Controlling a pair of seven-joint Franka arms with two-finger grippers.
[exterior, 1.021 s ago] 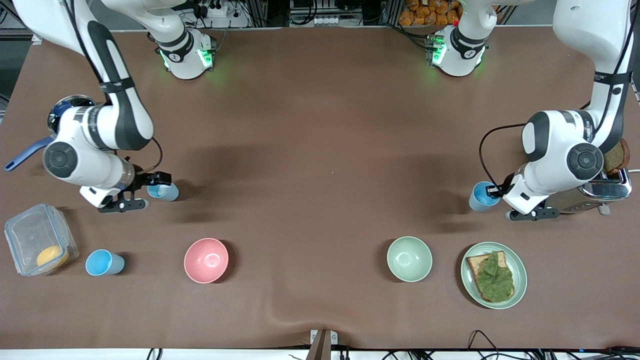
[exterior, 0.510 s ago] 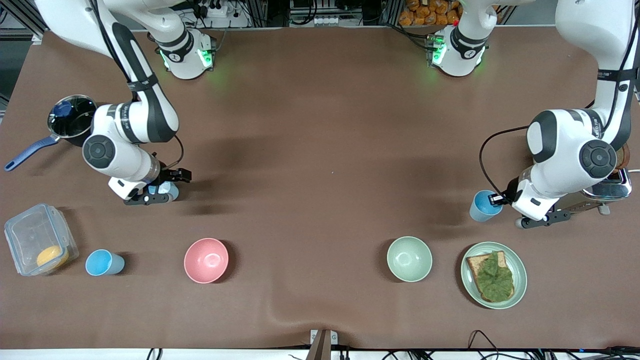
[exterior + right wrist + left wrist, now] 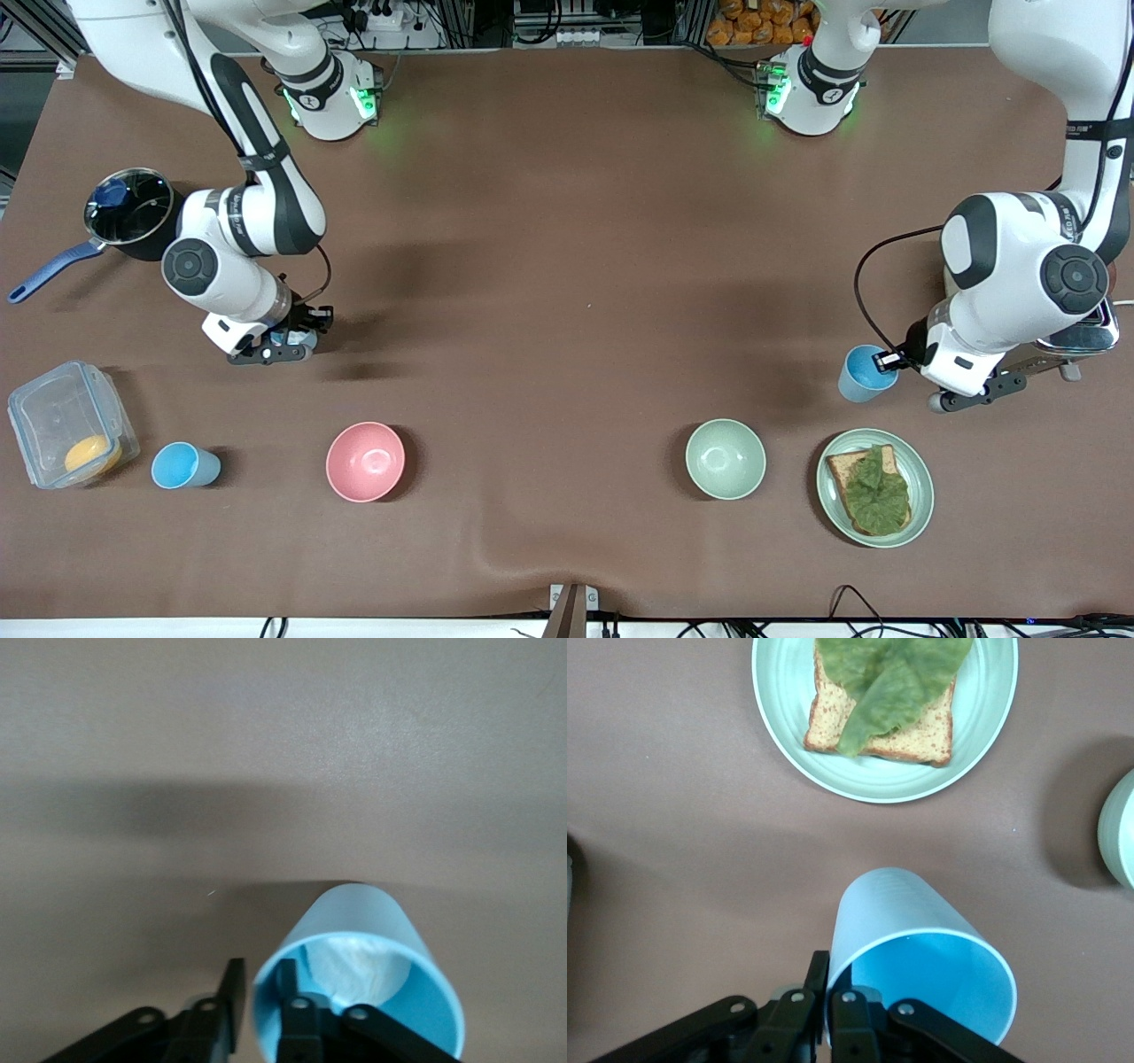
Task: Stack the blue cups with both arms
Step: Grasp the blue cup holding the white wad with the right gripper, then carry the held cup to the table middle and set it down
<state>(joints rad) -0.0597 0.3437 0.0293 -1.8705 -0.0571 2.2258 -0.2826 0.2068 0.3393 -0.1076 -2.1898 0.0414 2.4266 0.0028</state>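
My left gripper (image 3: 886, 361) (image 3: 829, 967) is shut on the rim of a blue cup (image 3: 861, 372) (image 3: 921, 939), one finger inside and one outside, beside the toast plate at the left arm's end of the table. My right gripper (image 3: 301, 330) (image 3: 260, 970) is closing over the wall of a second blue cup (image 3: 289, 338) (image 3: 363, 983), one finger inside, one outside. In the front view that cup is mostly hidden under the wrist. A third blue cup (image 3: 182, 465) stands alone nearer the front camera, beside the plastic box.
A pink bowl (image 3: 365, 461) and a pale-green bowl (image 3: 725, 458) stand nearer the front camera. A plate (image 3: 923, 496) (image 3: 780, 691) carries toast with lettuce. A clear box (image 3: 53, 416), a saucepan (image 3: 133, 208) and a toaster (image 3: 1076, 341) sit at the table's ends.
My right arm slid over its cup and its fingers went from wide open to mostly closed, not yet shut on the wall. My left gripper carried its cup a little toward the plate.
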